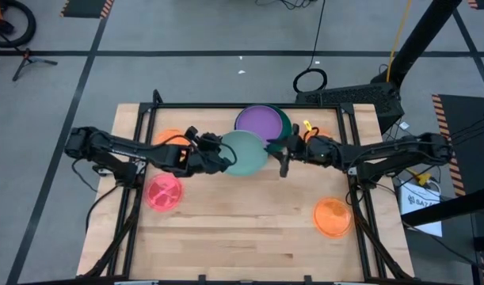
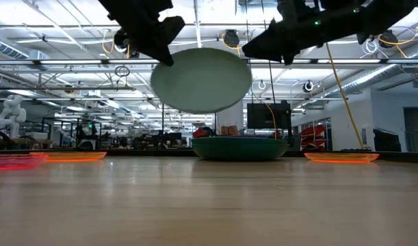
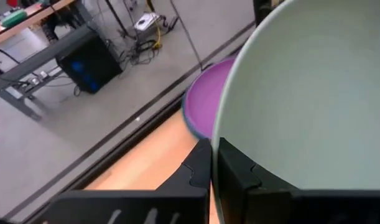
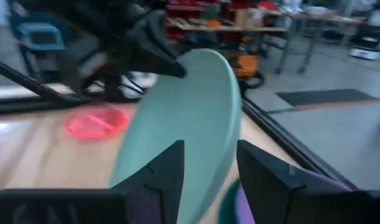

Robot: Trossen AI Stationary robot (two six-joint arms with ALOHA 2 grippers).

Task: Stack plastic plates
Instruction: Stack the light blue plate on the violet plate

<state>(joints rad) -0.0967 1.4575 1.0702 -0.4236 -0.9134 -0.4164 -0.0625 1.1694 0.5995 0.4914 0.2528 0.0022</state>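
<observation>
A mint plate (image 1: 248, 153) hangs tilted above the middle of the table, and my left gripper (image 1: 223, 155) is shut on its left rim. My right gripper (image 1: 283, 158) is open at the plate's right side. In the right wrist view its fingers (image 4: 168, 168) stand on either side of the mint plate's rim (image 4: 208, 149). Just beyond, at the far middle, a purple plate (image 1: 257, 120) lies in a dark green plate (image 2: 239, 147) that rests on the table. My left gripper pinches the mint plate's rim (image 3: 222, 134) at its left side between its two fingers, one on the hollow face and one on the back. The fingers come from the table's left, slanting a little down. The plate is lifted clear of the table and tilted.
A pink plate (image 1: 164, 192) lies at the left and an orange plate (image 1: 333, 218) at the near right. Another orange plate (image 1: 170, 137) lies partly under my left arm. The table's near middle is bare wood (image 1: 242, 237).
</observation>
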